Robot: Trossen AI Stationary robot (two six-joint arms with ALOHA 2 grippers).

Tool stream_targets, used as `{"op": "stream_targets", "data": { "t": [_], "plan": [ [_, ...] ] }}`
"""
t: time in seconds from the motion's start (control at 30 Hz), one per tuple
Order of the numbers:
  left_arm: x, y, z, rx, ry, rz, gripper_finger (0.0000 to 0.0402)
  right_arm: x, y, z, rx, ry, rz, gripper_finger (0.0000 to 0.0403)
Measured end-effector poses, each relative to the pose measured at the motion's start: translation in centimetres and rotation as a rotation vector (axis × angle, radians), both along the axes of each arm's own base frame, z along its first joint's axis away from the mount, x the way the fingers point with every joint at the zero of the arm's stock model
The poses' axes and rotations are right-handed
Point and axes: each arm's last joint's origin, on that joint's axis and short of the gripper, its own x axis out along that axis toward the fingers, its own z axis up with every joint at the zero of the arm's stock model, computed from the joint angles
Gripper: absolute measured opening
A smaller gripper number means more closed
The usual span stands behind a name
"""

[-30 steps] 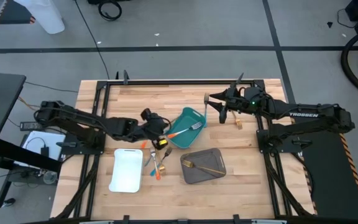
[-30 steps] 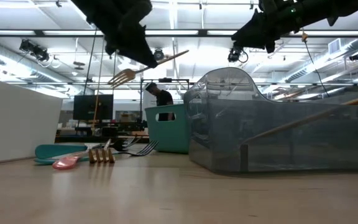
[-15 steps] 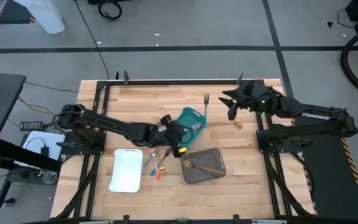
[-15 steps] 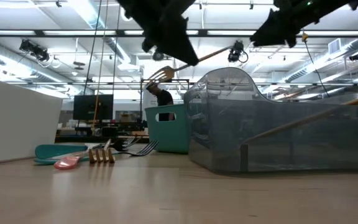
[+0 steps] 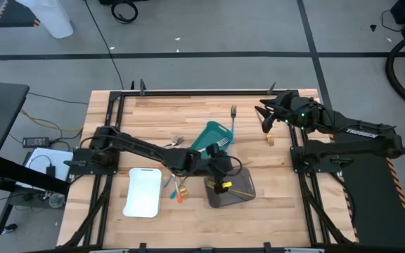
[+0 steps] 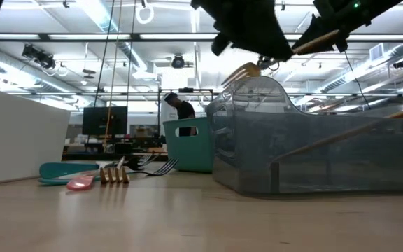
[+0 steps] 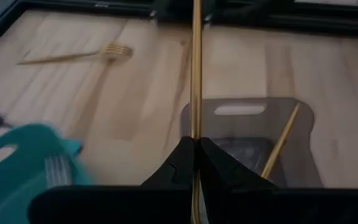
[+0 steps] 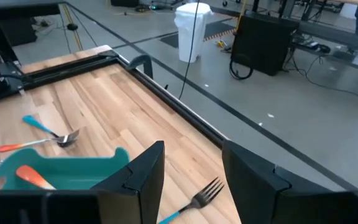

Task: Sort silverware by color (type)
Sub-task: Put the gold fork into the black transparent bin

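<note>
My left gripper (image 5: 222,181) hangs over the grey tray (image 5: 243,197), shut on a gold fork (image 6: 242,71). In the left wrist view that fork's shaft (image 7: 196,74) runs out ahead of the fingers, with the grey tray (image 7: 241,111) below holding another gold utensil (image 7: 282,144). My right gripper (image 5: 266,119) waits open near the table's far right, beside a teal-handled fork (image 5: 233,117) lying flat. Loose utensils (image 5: 176,187) lie between the white tray and the grey tray. My left gripper pinches the gold fork's slim shaft (image 7: 196,134) between its two fingers, slanting down from above. The fork is lifted clear over the grey tray and tilted, with its tines (image 6: 238,73) lower than the handle.
The teal tray (image 5: 204,131) holds a fork and, in the right wrist view, an orange-handled piece (image 8: 31,176). A white tray (image 5: 143,191) sits near the front left. Two utensils (image 8: 48,134) lie left of the teal tray, and a gold fork (image 7: 73,56) lies on bare wood.
My left gripper has carried the gold fork from beside the teal tray toward the table's right and near edge, ending over the grey tray. My right gripper has drawn back a little toward the table's right edge.
</note>
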Motion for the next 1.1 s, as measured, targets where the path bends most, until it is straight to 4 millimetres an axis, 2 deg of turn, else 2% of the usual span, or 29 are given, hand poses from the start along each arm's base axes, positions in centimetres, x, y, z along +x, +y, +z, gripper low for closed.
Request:
{"op": "stream_targets", "data": {
  "t": [0.23, 0.43, 0.73, 1.1],
  "plan": [
    [1.9, -1.9, -1.6, -0.034, 0.019, -0.073, 0.0018, 0.5, -0.2, -0.1, -0.010, 0.011, -0.001, 0.0171],
    [2.0, -2.8, -2.8, -0.035, 0.047, -0.092, 0.0018, 0.7, -0.3, -0.1, -0.011, 0.009, 0.000, 0.0171],
    [1.4, -3.8, -3.1, 0.040, 0.095, -0.161, 0.0019, 0.7, -0.2, -0.1, -0.010, 0.007, 0.015, 0.0171],
    [1.9, -5.2, -7.1, 0.141, 0.187, -0.231, 0.0020, 0.8, -0.1, -0.1, 0.001, 0.003, 0.034, 0.0171]
  ]
}}
